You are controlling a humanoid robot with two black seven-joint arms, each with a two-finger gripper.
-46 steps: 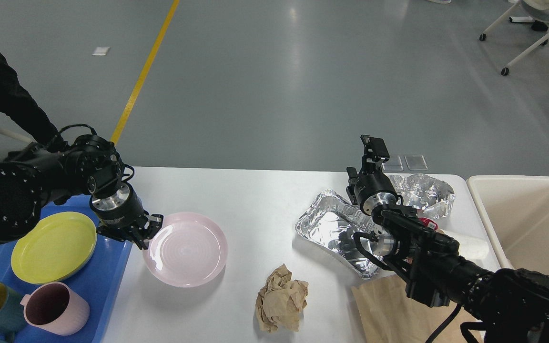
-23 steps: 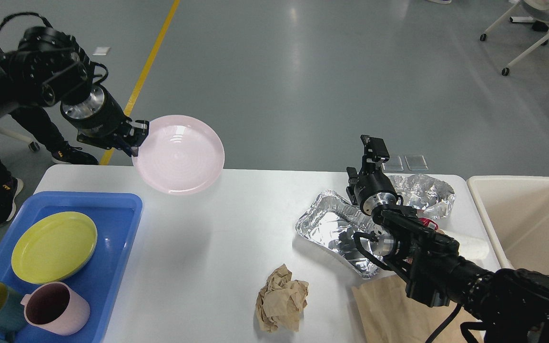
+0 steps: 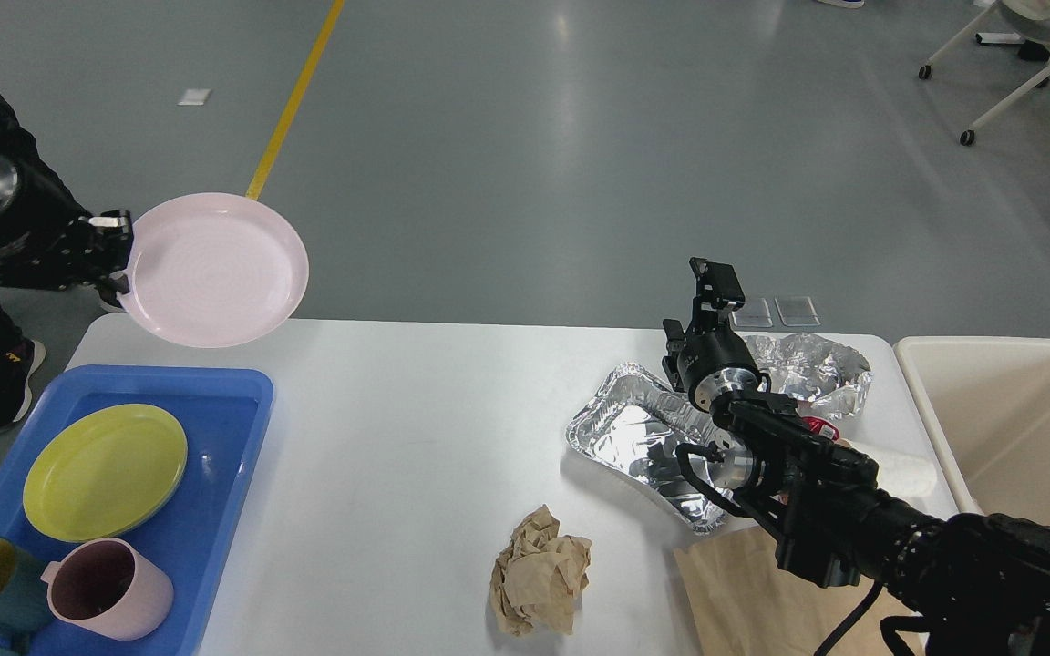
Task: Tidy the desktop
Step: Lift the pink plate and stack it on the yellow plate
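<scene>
my left gripper is pinching the round pink plastic plate by its 9 o'clock rim, held high to clear the blue rectangular plastic tray; right gripper, open and empty

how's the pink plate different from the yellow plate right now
The pink plate is up in the air, pinched at its left rim by the left gripper; the yellow plate lies in the blue tray. The pink plate hangs above the far left corner of the desktop, touching nothing else, while the yellow plate rests near two mugs. Both are round, shallow and plain, and look about alike in size.
</scene>
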